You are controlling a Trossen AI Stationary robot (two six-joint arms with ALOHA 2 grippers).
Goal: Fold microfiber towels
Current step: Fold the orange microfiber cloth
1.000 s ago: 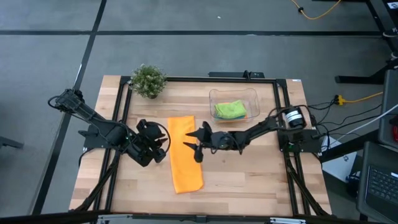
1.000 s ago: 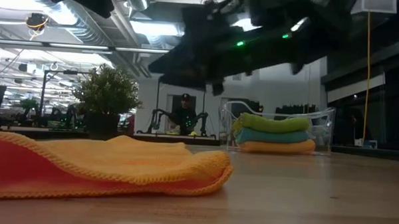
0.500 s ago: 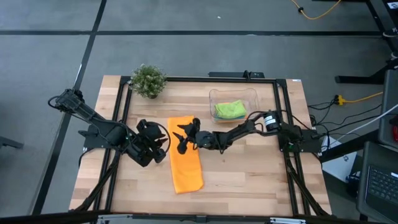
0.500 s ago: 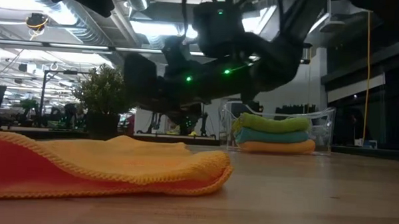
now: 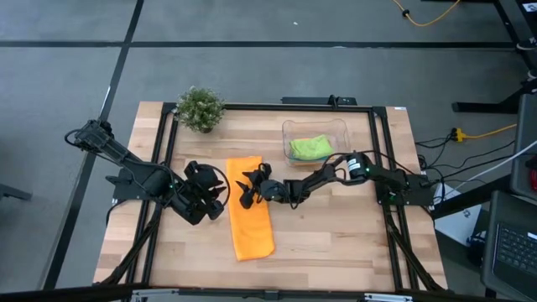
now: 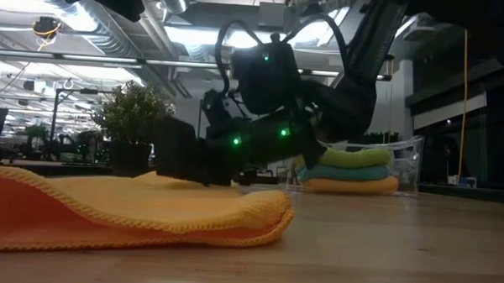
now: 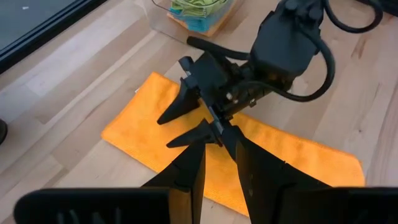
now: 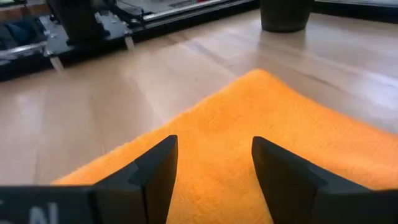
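One orange microfiber towel [image 5: 250, 216] lies flat as a long strip in the middle of the table [image 5: 336, 243], and it also shows in the low view [image 6: 132, 209]. My right gripper [image 5: 244, 190] is open and nearly level, low over the towel's far half [image 8: 249, 118], fingers pointing toward the table's left. My left gripper [image 5: 221, 195] hangs raised just left of the towel. Its fingers [image 7: 189, 171] are a little apart with nothing between them. Lime green [image 6: 344, 156], teal [image 6: 343, 172] and orange [image 6: 347, 185] towels lie stacked in the clear tub [image 5: 289, 127]. My right gripper's open fingers [image 7: 186, 102] reach from the table's right, low over the orange towel's far half [image 7: 149, 134]. I cannot tell whether the fingertips touch the cloth.
A small potted plant [image 5: 200, 109] stands at the far left of the table. The clear tub sits at the far right, behind my right arm [image 5: 336, 172]. Bare wood lies near the front edge and to the towel's right.
My right gripper has come down and gone toward the table's left, from beside the towel's right edge to low over its far half, tipping closer to level. The towel has not moved.
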